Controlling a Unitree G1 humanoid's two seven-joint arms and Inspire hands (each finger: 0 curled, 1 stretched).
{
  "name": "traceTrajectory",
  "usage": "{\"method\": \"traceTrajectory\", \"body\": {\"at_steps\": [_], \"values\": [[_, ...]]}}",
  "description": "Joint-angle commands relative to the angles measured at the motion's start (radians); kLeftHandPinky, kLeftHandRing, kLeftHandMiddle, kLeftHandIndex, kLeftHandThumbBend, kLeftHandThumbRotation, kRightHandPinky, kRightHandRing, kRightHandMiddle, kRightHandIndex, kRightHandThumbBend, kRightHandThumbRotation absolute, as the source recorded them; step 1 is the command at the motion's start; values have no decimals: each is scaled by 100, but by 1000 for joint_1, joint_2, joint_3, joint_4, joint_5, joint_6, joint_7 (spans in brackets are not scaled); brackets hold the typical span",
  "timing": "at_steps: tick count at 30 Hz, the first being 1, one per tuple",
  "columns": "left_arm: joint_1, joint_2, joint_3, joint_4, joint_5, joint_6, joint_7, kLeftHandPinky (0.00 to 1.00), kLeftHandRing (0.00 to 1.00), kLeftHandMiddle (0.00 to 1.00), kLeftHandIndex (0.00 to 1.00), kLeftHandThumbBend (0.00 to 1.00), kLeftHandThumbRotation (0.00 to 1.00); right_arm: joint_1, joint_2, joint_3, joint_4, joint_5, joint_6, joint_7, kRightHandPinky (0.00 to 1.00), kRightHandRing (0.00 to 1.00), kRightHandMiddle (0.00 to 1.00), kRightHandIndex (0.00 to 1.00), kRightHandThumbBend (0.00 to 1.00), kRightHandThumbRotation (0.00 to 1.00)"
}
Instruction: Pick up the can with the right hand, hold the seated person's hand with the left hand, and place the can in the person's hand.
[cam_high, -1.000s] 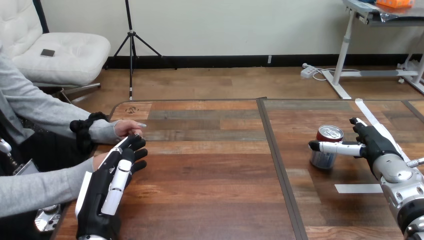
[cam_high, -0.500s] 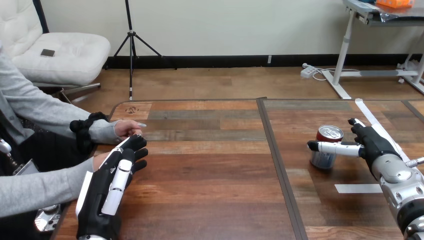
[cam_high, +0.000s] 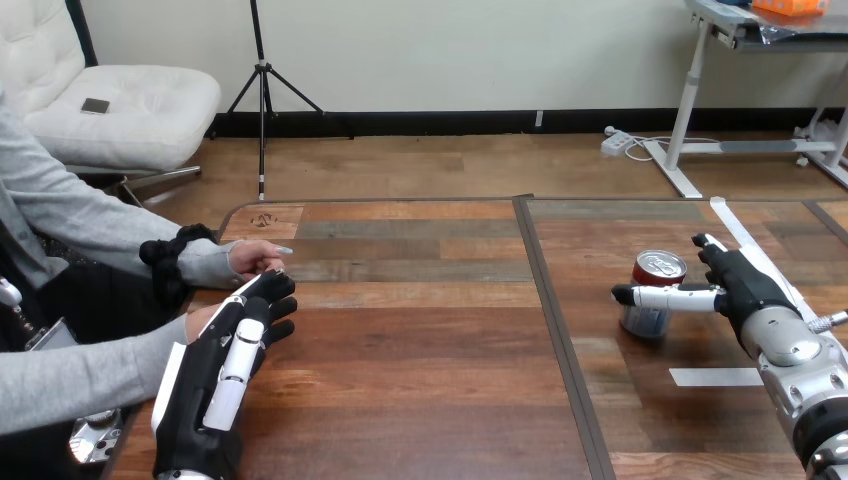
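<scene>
Table (cam_high: 420, 345): left hand (cam_high: 226, 365) largely covers person's near hand (cam_high: 200, 322).

print on can (cam_high: 657, 292), seemingly illegible, too small

The can (cam_high: 646, 318) was silver with a red top. The desk (cam_high: 420, 340) showed brown wood planks in mixed light and dark tones, split by a dark seam (cam_high: 558, 340), and bore a white tape strip (cam_high: 702, 377). The left hand (cam_high: 225, 360) and the right hand (cam_high: 745, 285) were black with white shells.
</scene>
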Motion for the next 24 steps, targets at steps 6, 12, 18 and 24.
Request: {"method": "traceTrajectory", "body": {"at_steps": [6, 12, 18, 24], "values": [[-39, 8, 2, -37, -7, -7, -3, 80, 83, 83, 79, 49, 84, -36, 16, -2, -20, 9, -53, -33, 72, 85, 87, 86, 100, 10], [-40, 11, 3, -35, -11, -6, -11, 81, 83, 83, 80, 50, 85, -28, 19, -10, -23, 20, -84, -40, 67, 76, 77, 78, 99, 3], [-40, 14, 3, -36, -10, -5, -14, 81, 83, 84, 80, 53, 85, -26, 23, -8, -22, 17, -93, -54, 61, 68, 69, 70, 90, 1], [-44, 14, 5, -27, -10, -9, -16, 81, 83, 83, 80, 54, 85, -24, 24, -4, -22, 12, -102, -67, 56, 61, 63, 64, 81, 0]]}}
